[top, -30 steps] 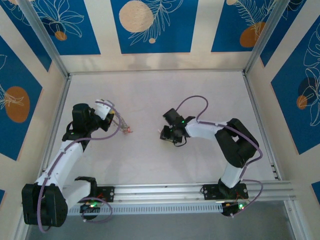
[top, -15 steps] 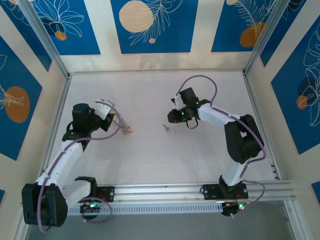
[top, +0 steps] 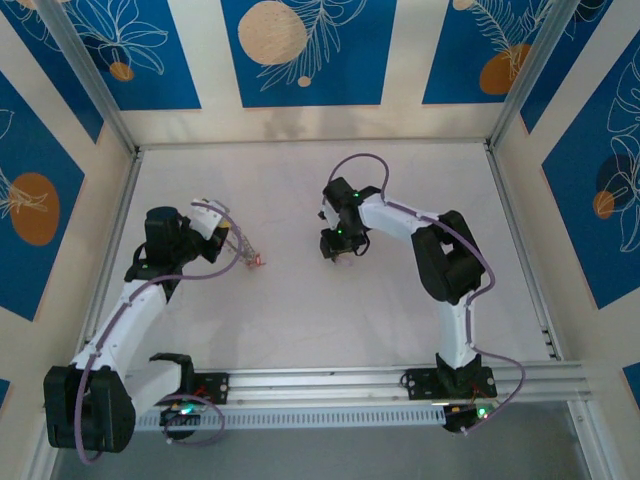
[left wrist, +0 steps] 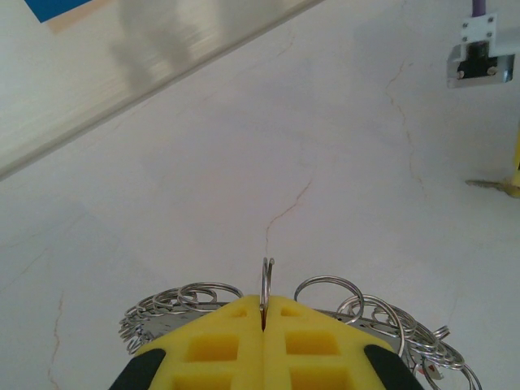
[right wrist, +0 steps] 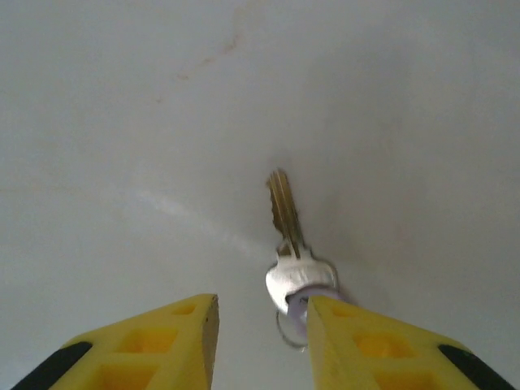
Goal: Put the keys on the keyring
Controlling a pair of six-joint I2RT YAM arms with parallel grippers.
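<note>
My left gripper [left wrist: 266, 313] is shut on one thin upright loop of the keyring [left wrist: 325, 288], a silvery cluster of wire rings fanning out on both sides of the yellow fingers. In the top view the left gripper [top: 238, 247] sits left of centre, and a small red key [top: 258, 261] hangs at the keyring's tip. A silver key [right wrist: 290, 244] with a pale head lies flat on the table, blade pointing away. My right gripper [right wrist: 262, 313] is open just above it. The key's head touches the inner edge of the right finger [right wrist: 341, 325].
The white table [top: 300, 320] has thin hairline cracks. Aluminium rails [top: 510, 230] frame it at the sides and the near edge. The right arm [top: 440, 250] arcs over the table's right half. The right gripper's tip and the key [left wrist: 490, 185] show at the left wrist view's right edge.
The right gripper swung away toward the back, leaving the key bare on the table, then came back left over it. The left arm and keyring have not moved.
</note>
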